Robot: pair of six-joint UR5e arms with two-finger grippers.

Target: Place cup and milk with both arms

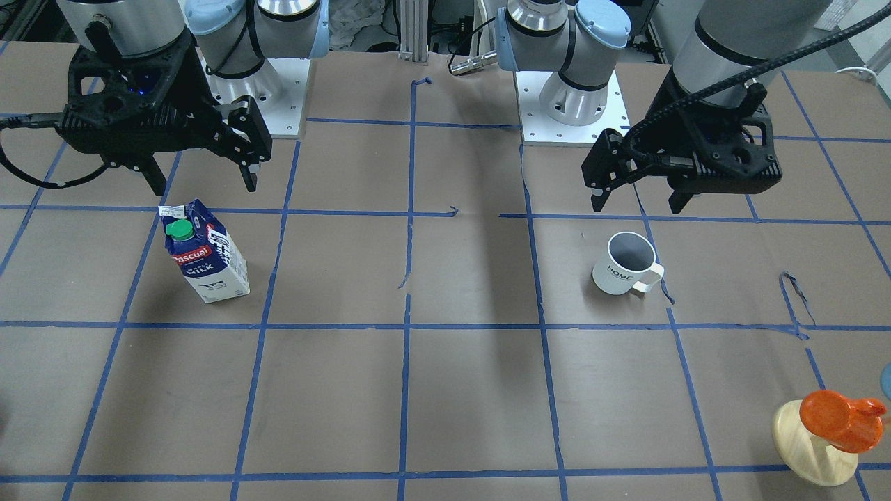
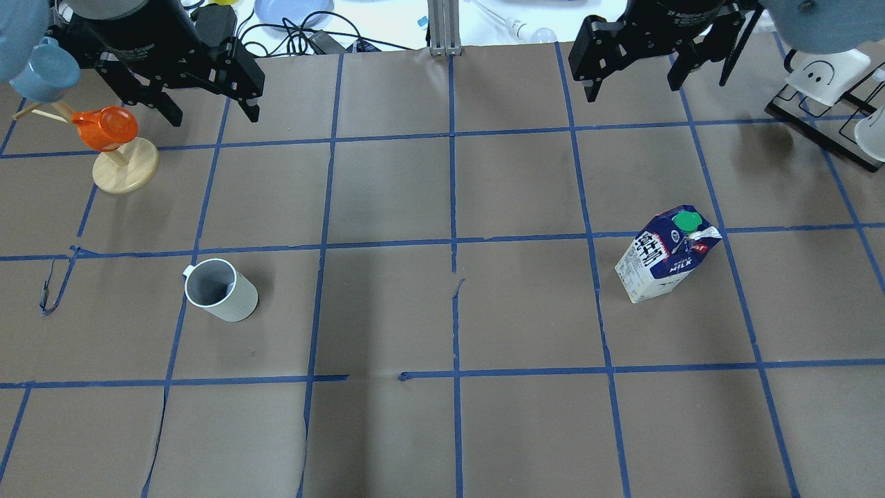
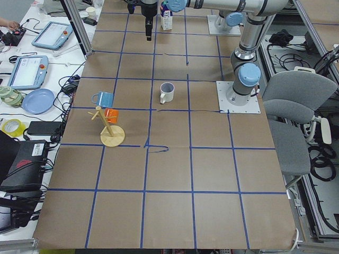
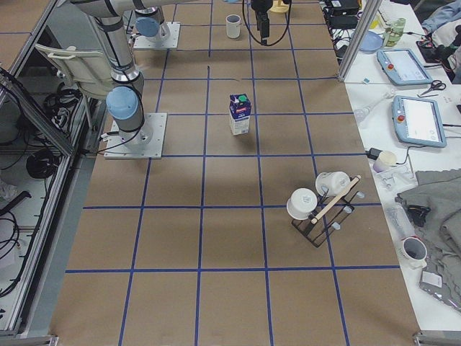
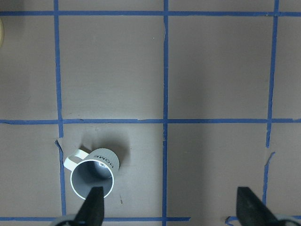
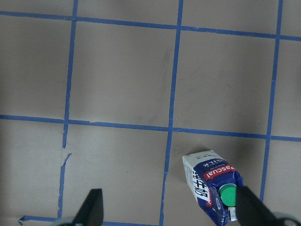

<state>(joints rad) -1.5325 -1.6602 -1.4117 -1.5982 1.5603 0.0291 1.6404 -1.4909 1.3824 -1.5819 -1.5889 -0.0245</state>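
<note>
Hovering above the paper-covered table (image 2: 387,207), the left gripper (image 2: 214,116) hung empty with its fingers spread wide, at 12 o'clock from the cup (image 2: 220,290) in the overhead view. The cup stood upright at 9 o'clock from the table's middle, its handle toward 10 o'clock. The right gripper (image 2: 632,86), likewise wide and empty, hung at 11 o'clock from the milk (image 2: 667,252). The milk stood upright at 3 o'clock, untouched.

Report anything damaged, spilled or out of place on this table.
Nothing spilled; cup and milk stand upright. Only the blue tape looks off: a loose loop has peeled up left of the cup in the overhead view, and one line breaks off mid-table.
</note>
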